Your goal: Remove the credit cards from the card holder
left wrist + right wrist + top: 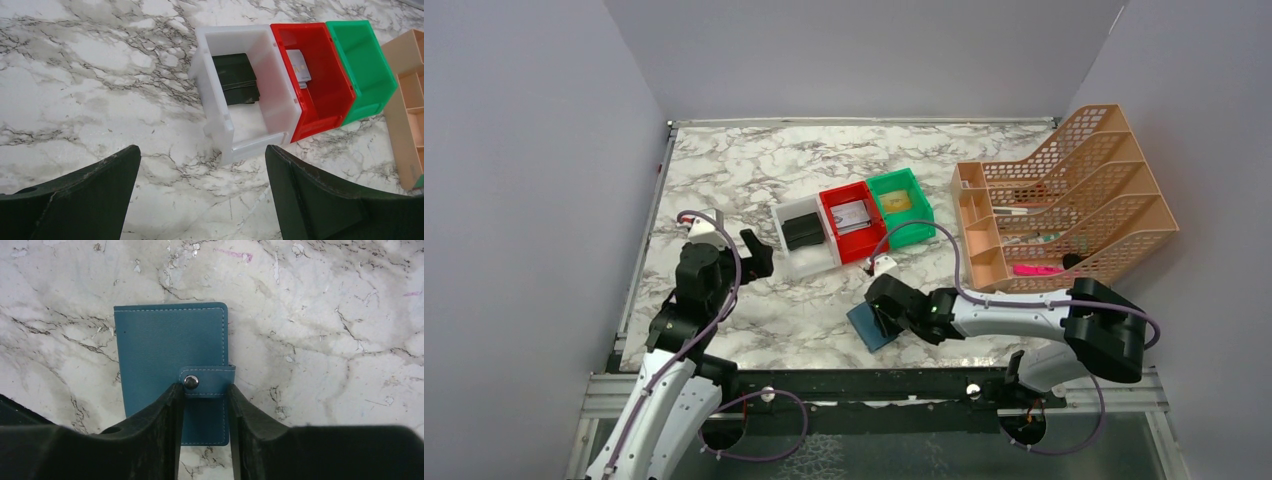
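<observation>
Bins (330,75), three; card holder (170,340), one.

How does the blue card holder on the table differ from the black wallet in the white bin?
Colour: the card holder is teal-blue, the black wallet black. Place: the card holder lies directly on the marble table; the black wallet sits inside the white bin. Attention: the right claw straddles the card holder's snap tab, while the left claw hovers open, apart from the black wallet. Both are thin and lie flat.
</observation>
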